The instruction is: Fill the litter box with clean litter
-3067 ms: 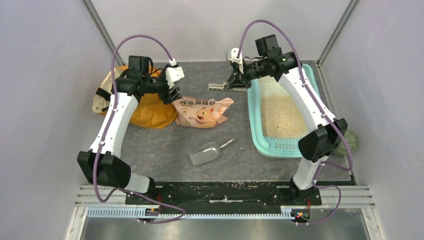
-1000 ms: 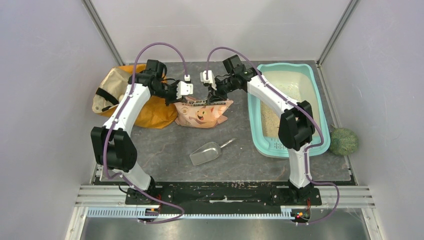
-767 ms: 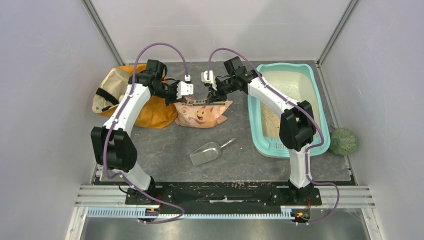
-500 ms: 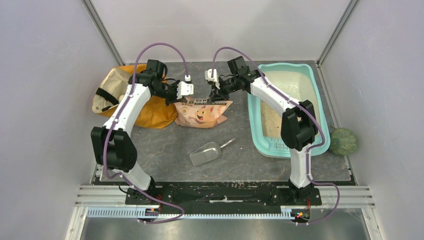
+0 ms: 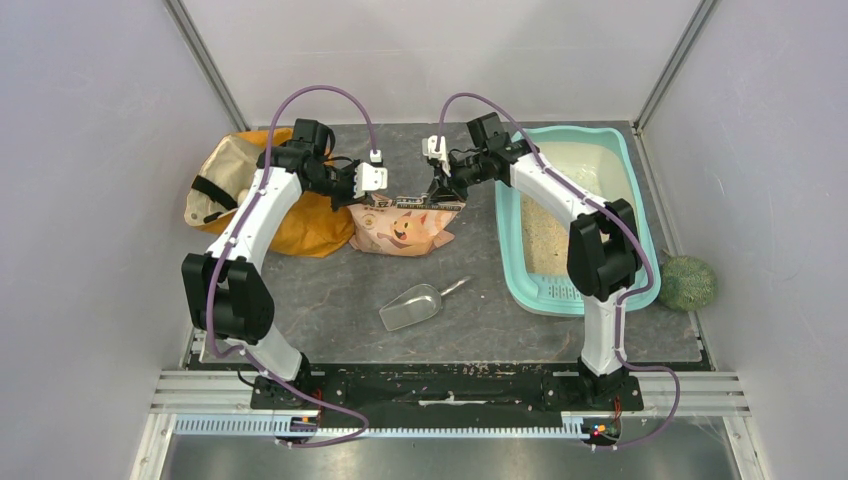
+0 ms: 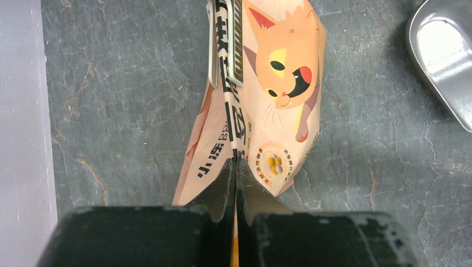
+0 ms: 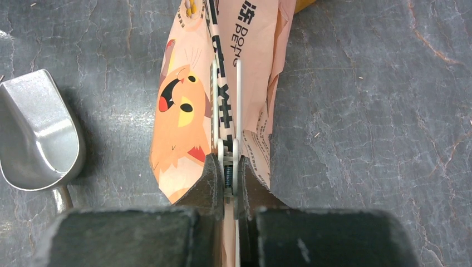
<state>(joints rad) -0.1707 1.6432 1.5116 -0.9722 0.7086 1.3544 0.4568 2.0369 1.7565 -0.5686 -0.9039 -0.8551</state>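
The peach-pink litter pouch (image 5: 405, 230) stands on its base in the middle of the table, its top edge pinched flat. My left gripper (image 5: 375, 200) is shut on the left end of that edge; in the left wrist view its fingertips (image 6: 235, 164) meet on the printed strip. My right gripper (image 5: 443, 197) is shut on a long sealing clip (image 7: 239, 94) that runs along the pouch's top, the clip's spring between its fingers (image 7: 225, 161). The teal litter box (image 5: 640, 200) lies to the right, with pale litter (image 5: 545, 235) inside. The right arm crosses over part of it.
A silver metal scoop (image 5: 410, 307) lies in front of the pouch, also in the wrist views. An orange fabric bag (image 5: 300, 225) sits behind the left arm at the back left. A green ball (image 5: 687, 283) rests right of the litter box.
Three seconds ago the right gripper held the clip in the air near the litter box. It brought the clip to the pouch's top and has slid a little rightward over the last second.
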